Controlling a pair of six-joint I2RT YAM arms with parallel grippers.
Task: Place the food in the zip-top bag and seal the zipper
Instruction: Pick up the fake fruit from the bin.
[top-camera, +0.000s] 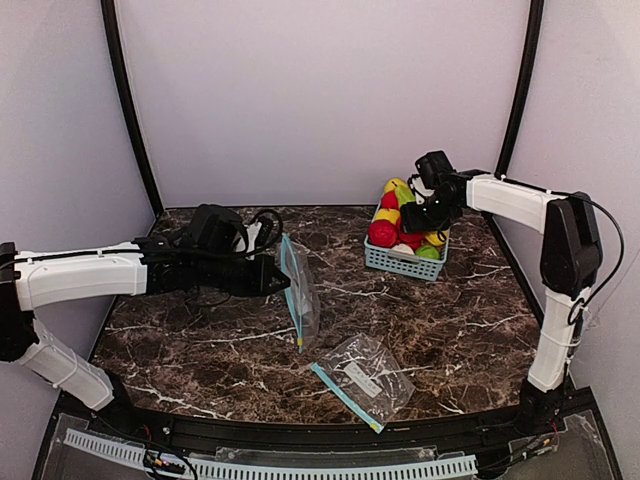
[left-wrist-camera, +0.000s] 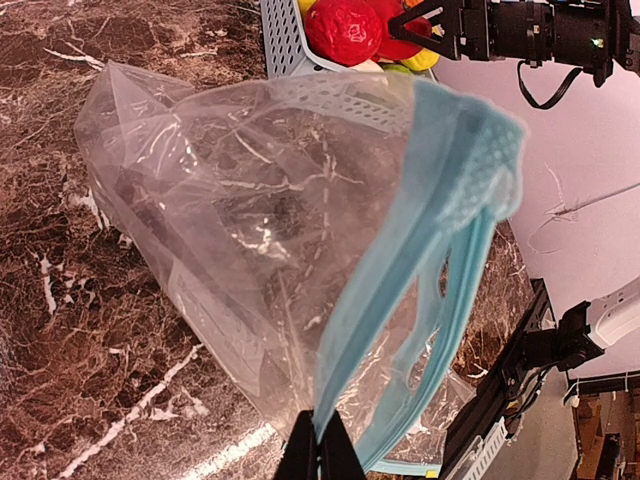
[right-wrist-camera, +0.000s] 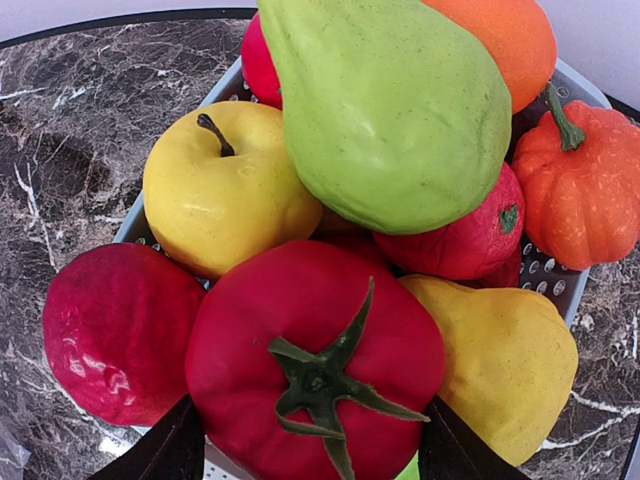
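Observation:
My left gripper (left-wrist-camera: 320, 447) is shut on the blue zipper edge of a clear zip-top bag (left-wrist-camera: 260, 220), holding it upright above the marble table with its mouth gaping. In the top view the held bag (top-camera: 298, 290) hangs mid-table at my left gripper (top-camera: 272, 273). The food is piled in a light-blue basket (top-camera: 405, 262): a red tomato (right-wrist-camera: 315, 365), a green pear (right-wrist-camera: 390, 110), a yellow apple (right-wrist-camera: 225, 185), an orange pumpkin (right-wrist-camera: 585, 180). My right gripper (right-wrist-camera: 315, 452) is down over the basket, its black fingers (right-wrist-camera: 160, 450) standing on either side of the tomato, which still rests in the pile.
A second zip-top bag (top-camera: 365, 378) lies flat near the table's front edge. The basket stands at the back right, by the wall. The right arm's base post (top-camera: 555, 340) rises at the right edge.

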